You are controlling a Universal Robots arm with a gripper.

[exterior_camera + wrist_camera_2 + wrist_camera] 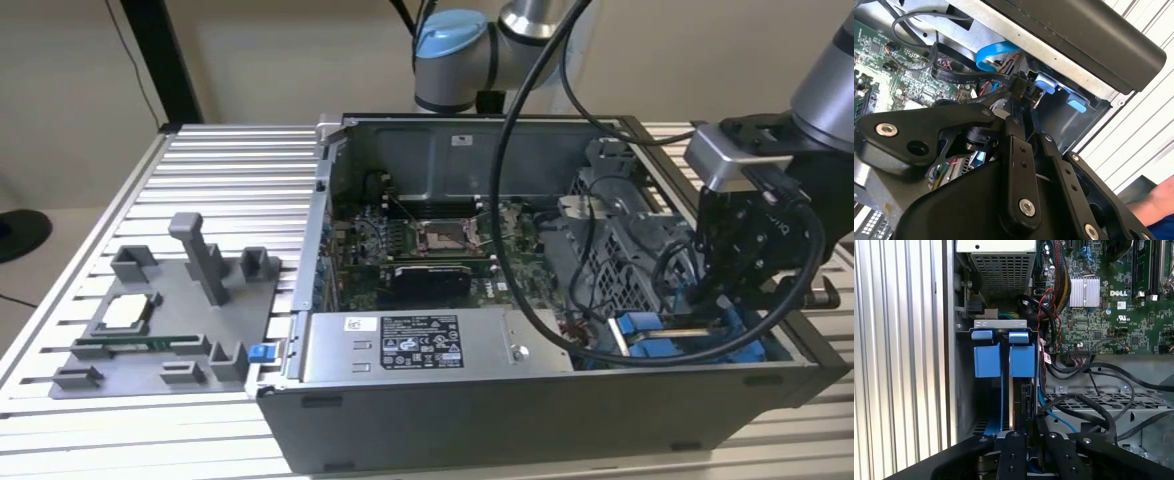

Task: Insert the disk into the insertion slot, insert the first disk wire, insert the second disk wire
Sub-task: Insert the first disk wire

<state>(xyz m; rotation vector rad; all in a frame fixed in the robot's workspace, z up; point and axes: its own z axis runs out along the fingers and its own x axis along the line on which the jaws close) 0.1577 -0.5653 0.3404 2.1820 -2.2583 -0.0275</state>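
Note:
The disk sits edge-on in its blue carrier [1021,360] inside the insertion slot [999,324], the grey metal bay at the case's front corner on the exterior view's right. A second blue carrier [985,359] stands beside it. In the exterior view the blue frames [657,336] show low in the case, with my gripper [710,318] lowered right over them. My gripper [1022,89] is shut on a small black wire connector [1024,80], whose dark flat wire [961,76] trails toward the motherboard. In the first wrist view the connector [1027,397] is against the disk's end.
A grey power-supply box [414,346] lies along the case's front wall. The motherboard [427,240] with its CPU socket fills the case floor. Loose black cables [1089,390] cross the drive cage. A grey parts fixture [160,320] rests on the slatted table. A person's arm [1154,205] is nearby.

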